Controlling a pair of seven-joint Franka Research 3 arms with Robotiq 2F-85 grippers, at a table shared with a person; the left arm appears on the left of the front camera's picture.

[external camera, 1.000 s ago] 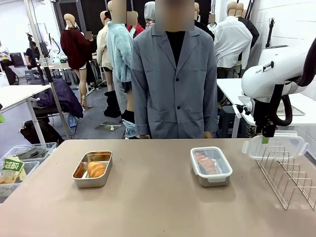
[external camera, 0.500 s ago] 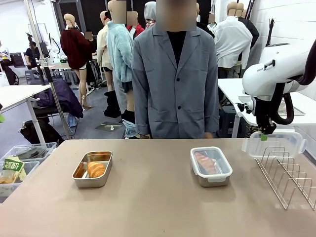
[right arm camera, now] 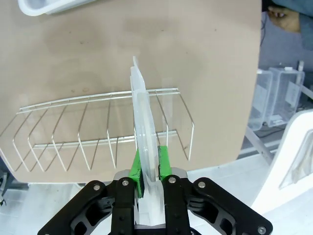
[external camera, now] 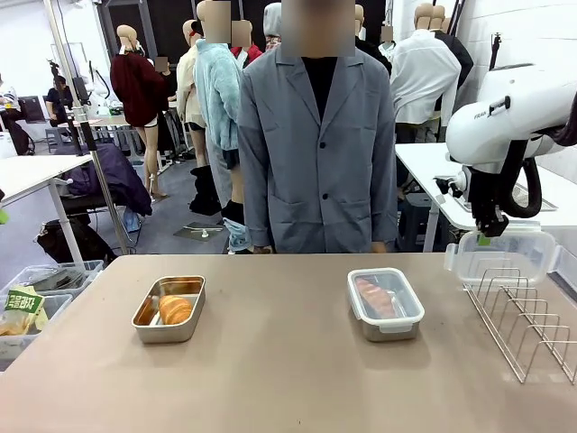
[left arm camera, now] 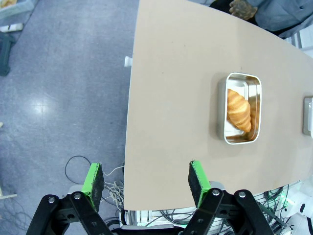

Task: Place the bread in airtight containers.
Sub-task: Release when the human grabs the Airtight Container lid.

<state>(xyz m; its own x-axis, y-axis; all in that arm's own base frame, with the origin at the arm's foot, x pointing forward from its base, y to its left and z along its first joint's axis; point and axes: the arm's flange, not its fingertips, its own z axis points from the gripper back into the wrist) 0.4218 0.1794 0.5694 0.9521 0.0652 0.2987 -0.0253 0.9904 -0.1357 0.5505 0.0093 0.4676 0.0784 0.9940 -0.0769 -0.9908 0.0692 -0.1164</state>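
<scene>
Clear lid (external camera: 505, 256) hangs pinched in raised right tool (external camera: 485, 240).

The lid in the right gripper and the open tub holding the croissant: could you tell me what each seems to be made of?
Lid: looks like clear, slightly frosted plastic; the wire rack shows through it, and it is pinched edge-on in the right gripper.
Open tub: apparently brushed steel, grey and satin, with soft reflections of the croissant on its inner walls.

A golden-brown croissant (external camera: 175, 309) lies in a silvery steel tub (external camera: 145, 323) on the tan table (external camera: 279, 379), far from a clear lid (external camera: 505, 256) between green pads (right arm camera: 164, 161).
</scene>
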